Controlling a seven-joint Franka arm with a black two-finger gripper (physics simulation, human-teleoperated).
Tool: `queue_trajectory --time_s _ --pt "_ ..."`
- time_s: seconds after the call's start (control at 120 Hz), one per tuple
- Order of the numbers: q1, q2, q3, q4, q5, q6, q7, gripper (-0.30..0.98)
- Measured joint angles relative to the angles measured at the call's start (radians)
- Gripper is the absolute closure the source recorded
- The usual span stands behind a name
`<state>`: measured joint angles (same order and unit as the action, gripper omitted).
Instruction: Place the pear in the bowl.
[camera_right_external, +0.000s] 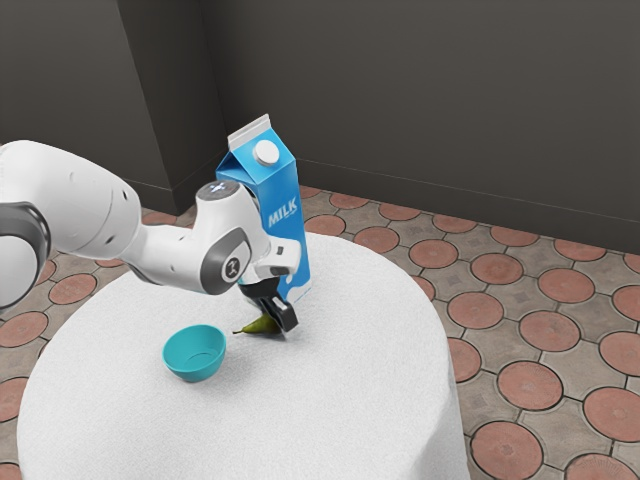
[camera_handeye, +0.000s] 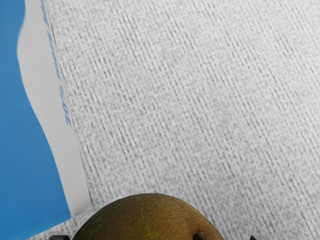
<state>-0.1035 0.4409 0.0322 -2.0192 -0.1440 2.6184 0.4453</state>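
claw (camera_right_external: 281, 318): standing open, fingers straddling pear, not gripping | pear (camera_right_external: 261, 325): lying on white table (camera_right_external: 330, 400), near bowl (camera_right_external: 195, 352), on its exterior-view right, stem pointing bowlward | milk carton (camera_right_external: 283, 205): standing beyond bowl, toward exterior view's right | bowl: sitting upright, pear outside
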Motion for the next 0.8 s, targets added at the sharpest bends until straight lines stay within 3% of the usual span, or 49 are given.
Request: queue_trajectory --time_s 0.392,0.633,0.8 --pt "-0.001 -0.008 0.0 -0.005 0.007 0.004 -0.011 0.44" --pt "-0.009 -0.072 0.0 -0.047 0.002 0.0 -0.023 0.39" --pt "-0.006 -0.197 0.004 -0.137 0.0 -0.007 -0.032 0.39"
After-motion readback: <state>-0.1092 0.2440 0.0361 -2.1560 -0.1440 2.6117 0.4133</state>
